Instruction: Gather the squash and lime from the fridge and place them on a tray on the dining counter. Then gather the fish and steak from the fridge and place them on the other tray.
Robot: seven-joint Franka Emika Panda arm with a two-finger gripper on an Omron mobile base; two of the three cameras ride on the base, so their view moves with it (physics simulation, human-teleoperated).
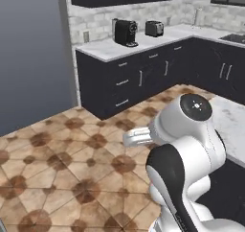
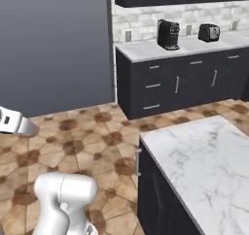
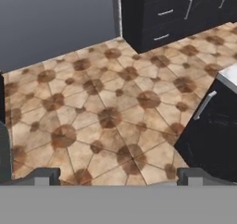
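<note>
Hovering spread-open hand (image 3: 118, 176) above floor tiles, dining counter (image 3: 229, 75) just right.

I stand in a home kitchen; dark panelled cabinets (image 2: 180, 86) with silver bar handles run under a pale worktop (image 2: 194, 45), where a black coffee machine (image 2: 168, 34) and a toaster (image 2: 209, 32) sit before a pale brick backsplash (image 2: 141, 20); brown patterned tiles (image 3: 106, 112) cover the floor; the marble dining counter (image 2: 204, 156) stands at my right.
</note>
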